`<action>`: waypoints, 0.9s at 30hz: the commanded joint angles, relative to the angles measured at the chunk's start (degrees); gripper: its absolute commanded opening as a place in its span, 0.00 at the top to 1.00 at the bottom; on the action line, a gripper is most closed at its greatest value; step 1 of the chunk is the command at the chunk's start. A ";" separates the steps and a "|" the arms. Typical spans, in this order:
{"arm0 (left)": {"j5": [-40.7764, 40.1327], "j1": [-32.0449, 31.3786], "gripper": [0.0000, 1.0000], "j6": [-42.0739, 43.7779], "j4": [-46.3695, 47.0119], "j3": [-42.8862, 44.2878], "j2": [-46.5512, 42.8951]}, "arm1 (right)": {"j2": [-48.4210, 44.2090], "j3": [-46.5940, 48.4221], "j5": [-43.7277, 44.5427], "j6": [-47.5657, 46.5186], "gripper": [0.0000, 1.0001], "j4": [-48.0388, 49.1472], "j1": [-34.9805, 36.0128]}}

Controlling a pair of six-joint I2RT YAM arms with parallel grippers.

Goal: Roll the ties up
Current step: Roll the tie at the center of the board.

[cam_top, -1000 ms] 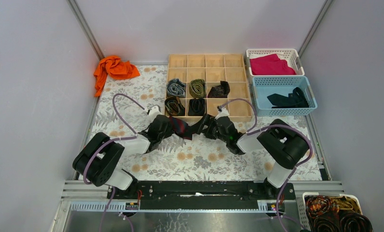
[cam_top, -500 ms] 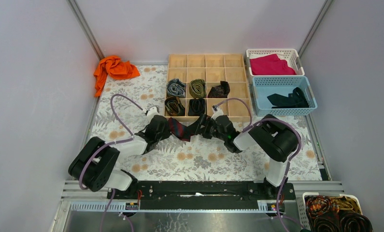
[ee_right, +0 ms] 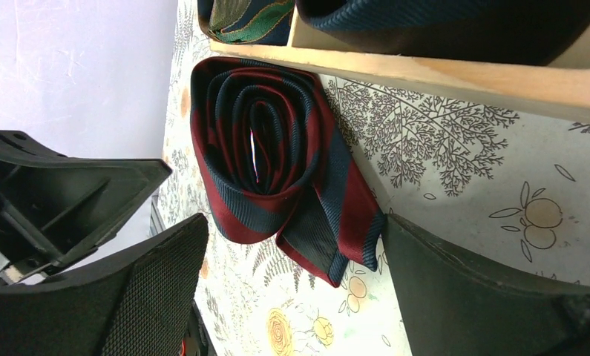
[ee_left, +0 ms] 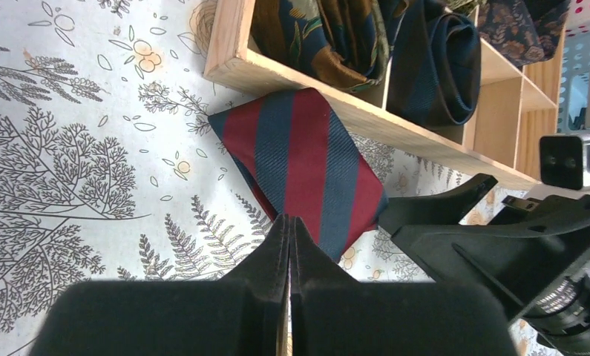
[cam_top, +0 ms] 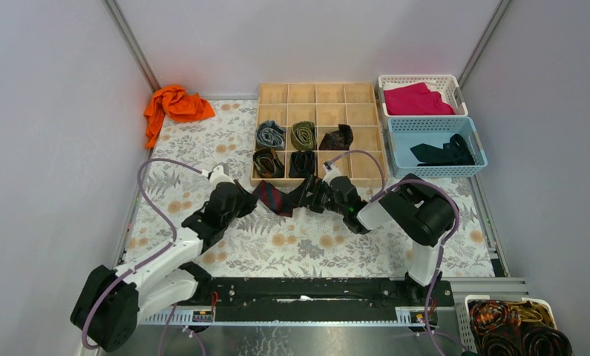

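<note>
The left gripper (ee_left: 289,222), its jaws pressed together and empty, points at the edge of the rolled striped tie (ee_left: 303,167). I cannot tell whether it touches, but a nudge from it could knock the coil slack. The tie lies on the table (cam_top: 202,148), against the near wall of the wooden organiser (ee_left: 299,81) by its near-left corner. The right gripper (ee_right: 295,226) stands wide open, holding nothing, with 1 finger on each side of the coil. In my judgement, squeezing off-centre or catching only the loose tail would let the spiral spring apart.

The tie is finely ribbed weave in navy and red diagonal bands, wound into a flattened oval spiral. The table's cover is a flat floral print. The organiser is pale bare wood with thin partitions. The right gripper's pads (ee_right: 165,297) look meshed.
</note>
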 commanded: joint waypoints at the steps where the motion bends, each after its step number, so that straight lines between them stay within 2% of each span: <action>1: 1.54 -0.33 1.00 -1.15 4.56 -1.24 3.45 | 1.24 0.32 0.71 -0.96 0.04 -2.07 -0.87; 6: 4.34 -0.33 1.00 -0.47 13.93 -1.16 8.83 | 2.82 1.01 -1.07 -0.82 0.03 -1.51 -1.04; 9: 4.95 -0.32 1.00 0.02 16.32 -0.78 11.35 | 4.29 1.93 -2.82 -0.23 0.03 -0.95 -1.15; 22: 3.18 -0.24 1.00 1.18 16.13 -1.18 14.66 | 10.95 9.31 -10.33 -0.48 0.00 -1.68 -1.12; 27: 2.83 -0.24 1.00 1.85 15.46 -0.55 15.03 | 12.70 10.67 -10.78 0.09 0.01 -1.03 -1.14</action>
